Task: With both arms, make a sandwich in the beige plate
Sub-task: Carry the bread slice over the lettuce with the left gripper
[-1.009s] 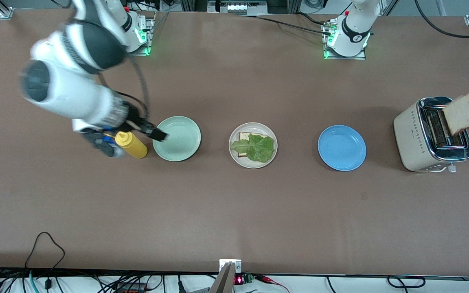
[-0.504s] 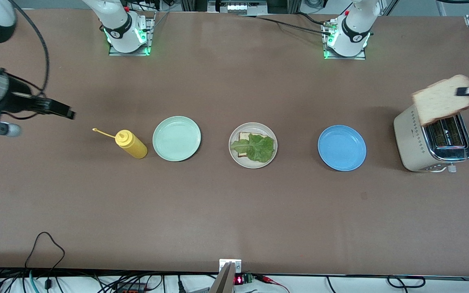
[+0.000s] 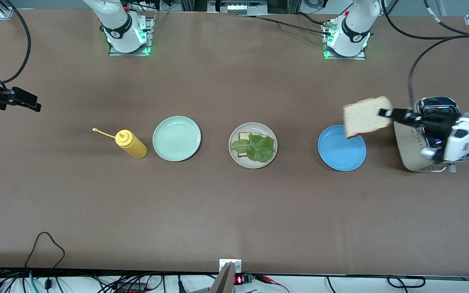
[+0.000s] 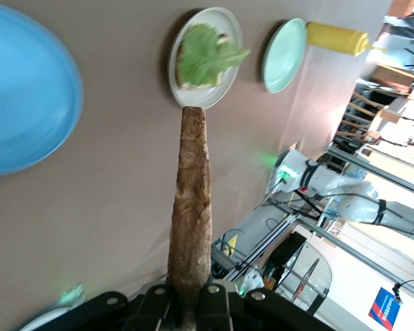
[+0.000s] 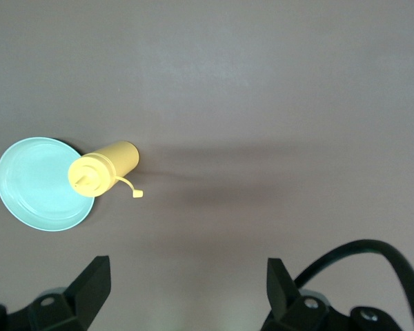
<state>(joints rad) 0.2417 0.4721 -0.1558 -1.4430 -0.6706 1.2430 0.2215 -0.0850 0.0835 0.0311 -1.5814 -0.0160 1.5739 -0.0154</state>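
On the beige plate (image 3: 253, 162), in the middle of the table, I see the bottom toast slice (image 3: 243, 137) with the lettuce leaf (image 3: 256, 147) lying on it, so the sandwich is about two thirds made; only the top slice is missing. That second toast slice (image 3: 366, 116) is up in the air, pinched at its edge by the left gripper (image 3: 390, 113), and it hangs over the rim of the blue plate (image 3: 341, 156), between the toaster (image 3: 411, 156) and the beige plate. In the left wrist view the slice (image 4: 191, 207) stands edge-on between the closed fingers, with the beige plate (image 4: 205, 101) ahead of it.

What is left, in my judgement: carry the slice over the lettuce, lay it flat and let go — the leaf is crinkly, so it may sit a little uneven.

The right gripper (image 3: 26, 100) waits with fingers apart over bare table at the right arm's end, away from the yellow bottle (image 3: 132, 145) and the mint green plate (image 3: 176, 138).
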